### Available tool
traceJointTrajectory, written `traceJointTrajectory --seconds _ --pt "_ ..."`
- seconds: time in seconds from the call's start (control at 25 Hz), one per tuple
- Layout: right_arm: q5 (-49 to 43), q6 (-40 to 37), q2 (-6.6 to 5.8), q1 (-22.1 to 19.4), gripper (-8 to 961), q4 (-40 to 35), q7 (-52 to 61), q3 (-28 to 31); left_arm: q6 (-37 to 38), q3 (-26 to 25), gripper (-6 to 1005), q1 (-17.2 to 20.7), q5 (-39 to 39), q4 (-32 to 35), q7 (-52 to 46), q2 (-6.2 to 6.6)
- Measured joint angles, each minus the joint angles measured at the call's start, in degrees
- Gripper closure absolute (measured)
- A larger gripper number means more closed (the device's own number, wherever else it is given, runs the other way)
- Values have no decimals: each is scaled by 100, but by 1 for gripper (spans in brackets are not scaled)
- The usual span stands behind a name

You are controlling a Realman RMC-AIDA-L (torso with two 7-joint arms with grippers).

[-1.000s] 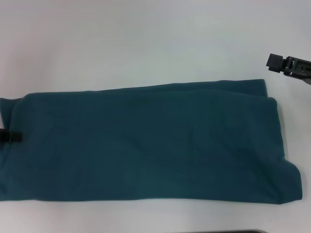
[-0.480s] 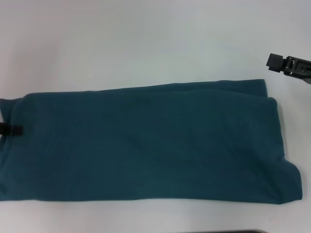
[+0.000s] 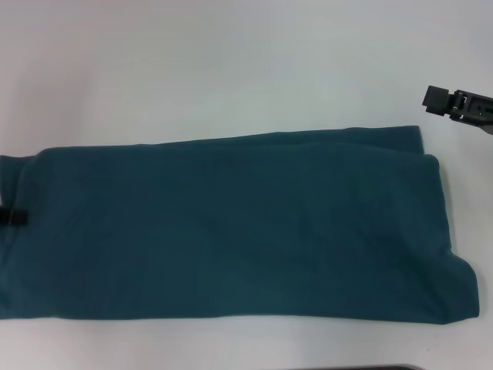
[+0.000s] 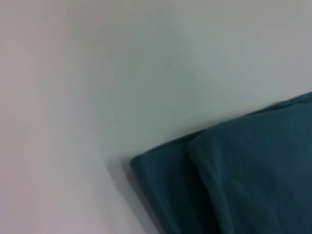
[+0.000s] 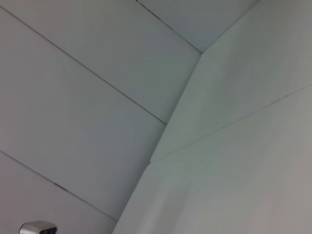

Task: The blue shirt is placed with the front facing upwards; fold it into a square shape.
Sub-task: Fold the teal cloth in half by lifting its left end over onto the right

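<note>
Blue shirt [image 3: 239, 227] lies flat on the white tabletop [image 3: 231, 69], folded lengthwise into a long band w/ plain teal up, no print showing; its left end runs off the head view's edge. Left tool [image 3: 14, 216] shows only as a small dark bit at that edge, over the shirt, grip can't tell. Right tool [image 3: 443, 101] sits off past the shirt's far right corner, apart from it, mostly cut off, state can't tell. Left wrist view catches a layered shirt corner [image 4: 234, 180] on the tabletop.
</note>
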Motion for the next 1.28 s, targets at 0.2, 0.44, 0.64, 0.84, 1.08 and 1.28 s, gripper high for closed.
traceJointTrajectory --seconds 0.2,0.44,0.64,0.84,1.08,1.28 --pt "0 3 0 0 280 9 0 0 59 0 409 -1 18 0 0 -1" --pt "0 6 0 7 281 3 0 0 96 0 410 -57 19 -7 3 -18" --pt "0 4 0 9 283 -8 0 0 124 9 410 -99 17 -8 13 -26" --pt "0 5 0 13 287 -13 0 0 209 9 409 -129 -17 -8 14 -27" --pt "0 6 0 14 291 -9 0 0 223 9 409 -175 3 -8 23 -35" --pt "0 6 0 0 295 -7 0 0 182 8 410 -180 16 -8 23 -35"
